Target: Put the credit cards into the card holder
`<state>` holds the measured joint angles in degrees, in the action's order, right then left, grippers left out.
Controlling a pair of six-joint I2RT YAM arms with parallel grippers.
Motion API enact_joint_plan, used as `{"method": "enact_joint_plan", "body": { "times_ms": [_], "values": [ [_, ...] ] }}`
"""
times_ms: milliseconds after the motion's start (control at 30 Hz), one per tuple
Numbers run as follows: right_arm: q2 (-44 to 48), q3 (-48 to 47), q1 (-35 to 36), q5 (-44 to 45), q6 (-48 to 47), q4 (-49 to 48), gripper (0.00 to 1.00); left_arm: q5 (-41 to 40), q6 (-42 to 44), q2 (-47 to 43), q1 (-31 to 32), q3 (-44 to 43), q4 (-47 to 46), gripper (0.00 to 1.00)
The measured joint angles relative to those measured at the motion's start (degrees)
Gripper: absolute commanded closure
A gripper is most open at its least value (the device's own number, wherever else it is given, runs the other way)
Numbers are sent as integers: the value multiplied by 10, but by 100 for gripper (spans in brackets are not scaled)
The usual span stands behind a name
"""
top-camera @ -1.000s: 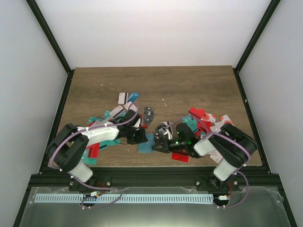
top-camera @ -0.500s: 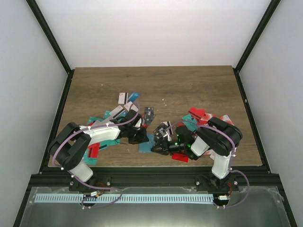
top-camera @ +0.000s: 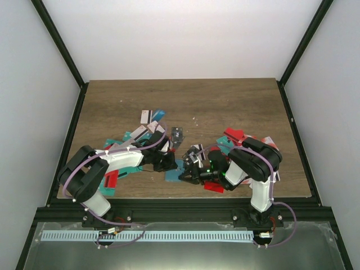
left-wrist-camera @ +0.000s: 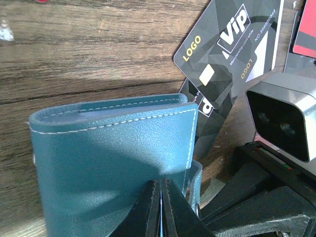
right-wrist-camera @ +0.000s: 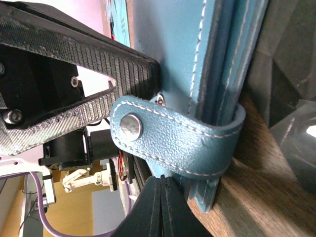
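The teal-blue card holder (top-camera: 174,171) lies flat on the table between my two grippers. My left gripper (left-wrist-camera: 161,207) is shut on a thin flap of the card holder (left-wrist-camera: 108,163); in the top view the left gripper (top-camera: 167,163) sits at the holder's left. My right gripper (right-wrist-camera: 161,205) is shut, its tips against the lower edge of the holder's clasp tab (right-wrist-camera: 173,140), which is unsnapped. In the top view the right gripper (top-camera: 188,175) is at the holder's right. A black VIP credit card (left-wrist-camera: 229,44) lies just behind the holder.
Loose credit cards lie in a pile at the left (top-camera: 143,135) and a pile at the right (top-camera: 235,136). A red card (top-camera: 214,188) lies near the front edge. A black card (top-camera: 177,134) lies mid-table. The left gripper's ribbed fingers (right-wrist-camera: 74,44) are close beside the right gripper.
My right arm has folded in and its gripper has moved down a little at the card holder. The left gripper has stayed on the holder.
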<state>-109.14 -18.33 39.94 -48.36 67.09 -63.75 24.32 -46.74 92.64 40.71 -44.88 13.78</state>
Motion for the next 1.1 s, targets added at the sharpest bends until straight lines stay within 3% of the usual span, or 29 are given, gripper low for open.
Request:
{"method": "enact_joint_plan", "body": {
  "times_ms": [200, 400, 733, 1100],
  "values": [
    [-3, -7, 0, 2, -5, 5, 99, 2, -2, 0, 1, 0, 0, 94],
    [7, -15, 1, 4, -19, 42, 99, -2, 2, -11, 2, -2, 16, 80],
    [17, -23, 1, 4, -41, 78, 99, -24, 17, -42, 2, -26, 61, 80],
    [20, -27, 1, 1, -56, 95, 99, 1, 4, -57, 5, -26, 46, 80]
  ]
}}
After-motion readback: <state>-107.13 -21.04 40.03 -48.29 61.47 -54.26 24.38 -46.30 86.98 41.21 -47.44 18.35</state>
